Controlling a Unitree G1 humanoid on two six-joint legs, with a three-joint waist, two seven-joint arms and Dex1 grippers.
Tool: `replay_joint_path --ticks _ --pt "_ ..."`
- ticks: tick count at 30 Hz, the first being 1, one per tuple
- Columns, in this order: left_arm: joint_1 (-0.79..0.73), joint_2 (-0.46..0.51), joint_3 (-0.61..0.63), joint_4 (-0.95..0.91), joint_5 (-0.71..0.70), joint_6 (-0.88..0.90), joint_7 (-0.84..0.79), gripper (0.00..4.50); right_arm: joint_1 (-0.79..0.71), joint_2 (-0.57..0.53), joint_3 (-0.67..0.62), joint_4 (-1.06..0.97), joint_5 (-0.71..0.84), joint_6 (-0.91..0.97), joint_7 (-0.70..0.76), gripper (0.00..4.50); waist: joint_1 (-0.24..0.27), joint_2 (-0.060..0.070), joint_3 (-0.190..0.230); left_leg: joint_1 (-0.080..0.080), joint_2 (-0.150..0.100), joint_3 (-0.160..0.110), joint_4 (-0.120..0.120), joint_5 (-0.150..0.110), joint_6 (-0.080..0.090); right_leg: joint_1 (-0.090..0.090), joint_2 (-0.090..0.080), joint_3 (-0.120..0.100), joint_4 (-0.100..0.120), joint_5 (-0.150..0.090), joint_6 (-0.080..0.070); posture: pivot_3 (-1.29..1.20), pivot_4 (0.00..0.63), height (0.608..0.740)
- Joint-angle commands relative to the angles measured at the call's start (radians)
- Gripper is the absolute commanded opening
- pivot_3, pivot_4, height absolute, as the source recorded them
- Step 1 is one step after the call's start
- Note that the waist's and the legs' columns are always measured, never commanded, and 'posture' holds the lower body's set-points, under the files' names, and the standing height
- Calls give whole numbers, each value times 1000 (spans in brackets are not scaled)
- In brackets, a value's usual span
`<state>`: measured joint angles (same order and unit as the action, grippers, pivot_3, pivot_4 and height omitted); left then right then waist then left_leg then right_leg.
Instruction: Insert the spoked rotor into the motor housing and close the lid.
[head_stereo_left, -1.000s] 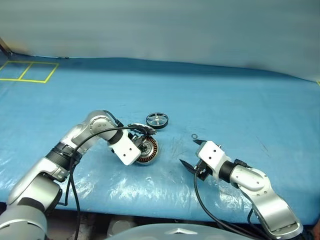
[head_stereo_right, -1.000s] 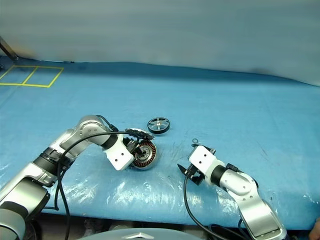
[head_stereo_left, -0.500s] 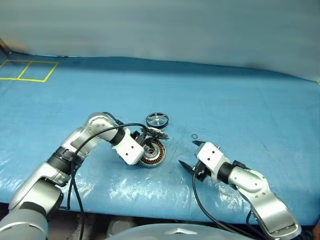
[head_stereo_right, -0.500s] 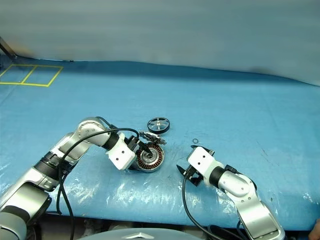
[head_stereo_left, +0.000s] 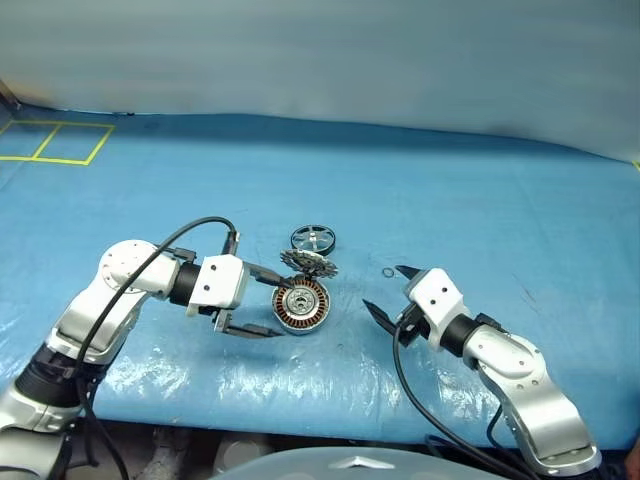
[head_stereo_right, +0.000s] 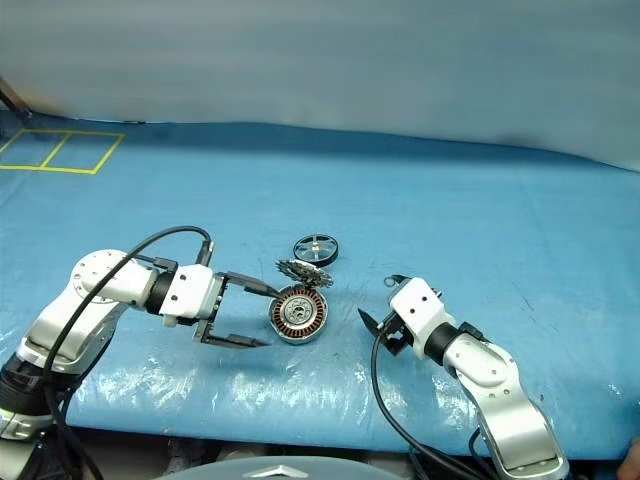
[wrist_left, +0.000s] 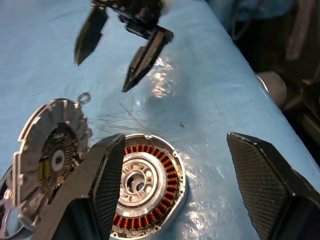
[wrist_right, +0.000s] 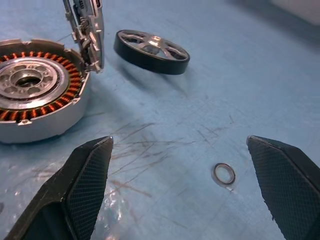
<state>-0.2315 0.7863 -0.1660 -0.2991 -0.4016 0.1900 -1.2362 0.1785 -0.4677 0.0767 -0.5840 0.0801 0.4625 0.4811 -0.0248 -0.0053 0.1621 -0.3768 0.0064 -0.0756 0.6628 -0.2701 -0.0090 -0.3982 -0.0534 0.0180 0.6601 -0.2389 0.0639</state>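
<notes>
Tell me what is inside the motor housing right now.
The motor housing holds only its ring of copper windings around a silver centre; the spoked rotor lies outside on the table. The raised lid hides nothing inside.

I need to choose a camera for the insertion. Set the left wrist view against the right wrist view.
Left wrist view's own: the right gripper, open, beyond the housing, and the broad face of the raised lid.

Right wrist view's own: the spoked rotor in full, lying flat, apart from the housing; here the lid is seen edge-on.

Shared: the motor housing with its copper windings and no rotor inside, the lid standing open, and a small loose ring on the table.
</notes>
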Motion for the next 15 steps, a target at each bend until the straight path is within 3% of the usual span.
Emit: replay_joint_path --ticks 1,6,15 --pt "87 -41 59 -25 -58 92 105 3431 -15 26 -23 29 7 -30 -26 4500 -1 0 0 0 0 0 0 0 0 0 0 0 0 0 0 0 150 740" --pt "233 -138 93 -52 -122 177 229 3431 -34 70 -38 132 -12 -69 -84 4500 -2 0 0 0 0 0 -2 0 0 -1 0 1 -1 0 -1 0 150 740" --pt "297 -175 71 -32 -66 151 281 3431 -57 103 -51 210 18 -81 -77 4500 2 1 0 1 0 1 -1 0 0 -1 0 1 0 -3 -7 0 150 740"
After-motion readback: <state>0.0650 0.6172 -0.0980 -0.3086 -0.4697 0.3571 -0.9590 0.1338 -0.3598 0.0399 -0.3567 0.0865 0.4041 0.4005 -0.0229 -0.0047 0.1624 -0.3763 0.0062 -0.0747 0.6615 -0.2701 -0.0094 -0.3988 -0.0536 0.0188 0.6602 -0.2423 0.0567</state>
